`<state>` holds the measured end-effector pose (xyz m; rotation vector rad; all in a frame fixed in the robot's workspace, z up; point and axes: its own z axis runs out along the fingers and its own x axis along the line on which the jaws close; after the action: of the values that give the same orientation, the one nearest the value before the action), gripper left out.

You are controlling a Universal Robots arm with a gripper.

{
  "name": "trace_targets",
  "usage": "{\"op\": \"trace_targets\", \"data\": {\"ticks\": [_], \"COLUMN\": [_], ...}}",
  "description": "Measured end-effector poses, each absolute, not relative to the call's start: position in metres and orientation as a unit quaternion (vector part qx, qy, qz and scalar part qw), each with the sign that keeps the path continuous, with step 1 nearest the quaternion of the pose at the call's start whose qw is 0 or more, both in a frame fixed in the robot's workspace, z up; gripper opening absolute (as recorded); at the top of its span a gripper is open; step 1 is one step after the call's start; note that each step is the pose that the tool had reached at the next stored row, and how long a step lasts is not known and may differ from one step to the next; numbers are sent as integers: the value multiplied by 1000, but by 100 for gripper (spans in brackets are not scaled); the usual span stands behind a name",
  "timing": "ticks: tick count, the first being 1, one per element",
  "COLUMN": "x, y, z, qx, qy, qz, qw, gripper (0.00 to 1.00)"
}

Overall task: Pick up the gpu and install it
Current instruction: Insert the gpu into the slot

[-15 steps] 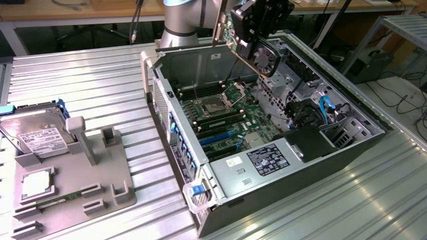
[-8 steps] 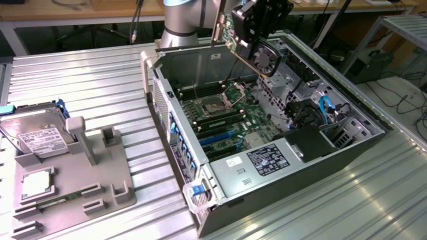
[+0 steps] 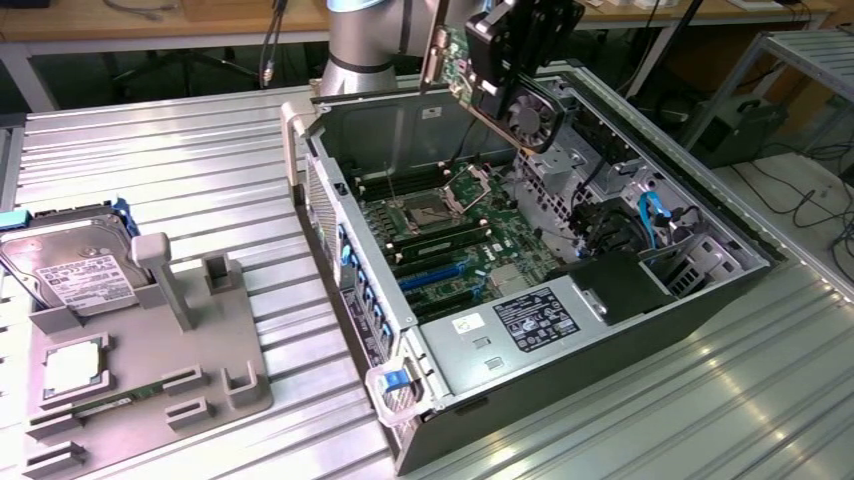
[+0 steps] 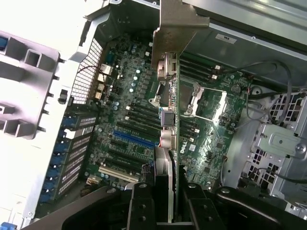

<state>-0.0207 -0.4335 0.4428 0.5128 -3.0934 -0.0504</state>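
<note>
On the exterior view's left, a grey tray (image 3: pixel 200 330) sits on the ribbed metal counter (image 3: pixel 200 150). Its pockets hold a silver hard drive (image 3: pixel 67 265) leaning at the back, a square processor chip (image 3: pixel 74 362) lying flat in front of it, and a thin green memory stick (image 3: pixel 114 403) nearest the front. The drive's white label has print too small to read.

In the middle lies an open computer case (image 3: pixel 400 125), on its side with its panel off. Inside it are a green motherboard (image 3: pixel 454 225) with an open processor socket (image 3: pixel 434 210) and blue slots (image 3: pixel 427 280). Toward the exterior view's right are bundled wires, a blue cable (image 3: pixel 654 215) and a black cover beside a grey metal panel with a black sticker (image 3: pixel 534 320) in white print that cannot be read. A small white sticker (image 3: pixel 467 322) lies beside it. In the wrist view, white lettering (image 4: pixel 184 146) on the motherboard seems to read "DELL".

Above the case's far end, the tool (image 3: pixel 514 60) pinches the gpu (image 3: pixel 534 112). The card hangs on edge with its fan facing the exterior camera. It is clear of the motherboard and not seated in any slot. In the wrist view, the two black fingers (image 4: pixel 141 208) press on either face of the card's near end. Its metal bracket (image 4: pixel 177 28) is at the far end.
</note>
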Motion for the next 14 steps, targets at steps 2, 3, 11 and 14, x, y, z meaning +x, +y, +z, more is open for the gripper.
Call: {"op": "trace_targets", "data": {"ticks": [2, 3, 11, 14], "x": [-21, -21, -21, -21], "y": [-433, -433, -433, -433], "z": [443, 443, 443, 443], "qx": [169, 172, 190, 197], "qy": [-985, -985, -982, -980], "qz": [-16, -16, -16, -16], "qw": [3, 3, 3, 3], "gripper": [28, 28, 28, 28]}}
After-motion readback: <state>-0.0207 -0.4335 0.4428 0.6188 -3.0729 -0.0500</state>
